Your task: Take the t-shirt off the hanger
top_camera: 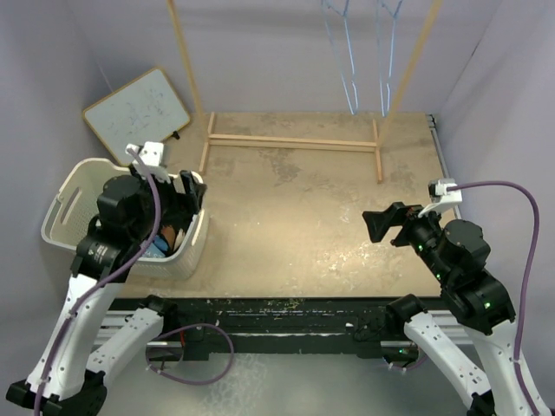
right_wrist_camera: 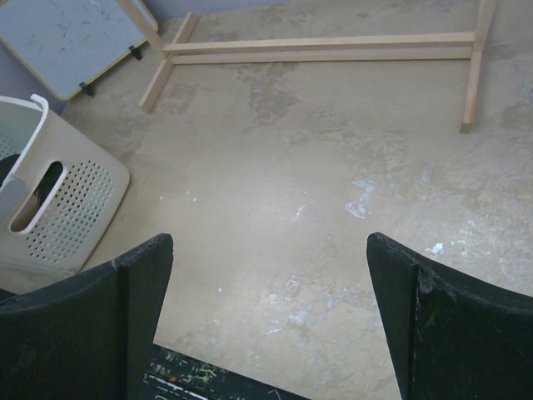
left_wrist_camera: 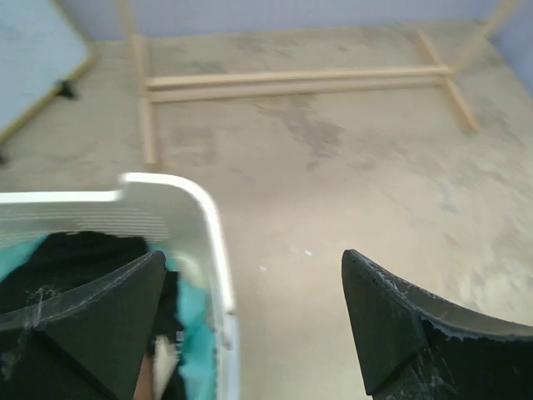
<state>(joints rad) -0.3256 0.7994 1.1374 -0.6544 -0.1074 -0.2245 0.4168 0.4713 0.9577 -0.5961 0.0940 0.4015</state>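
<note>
Your left gripper (left_wrist_camera: pixel 250 292) hangs at the rim of the laundry basket (left_wrist_camera: pixel 212 218), jaws wide apart and holding nothing. Your right gripper (right_wrist_camera: pixel 271 283) stands equally open and empty above the surface (right_wrist_camera: pixel 275 167). Both wire hangers (top_camera: pixel 349 87) on the wooden rack (top_camera: pixel 295 140) show bare, and I judge the black garment in the basket to be the t-shirt (left_wrist_camera: pixel 92 254), so removal looks complete; your next move calls only for lifting the left arm clear without snagging cloth.
</note>
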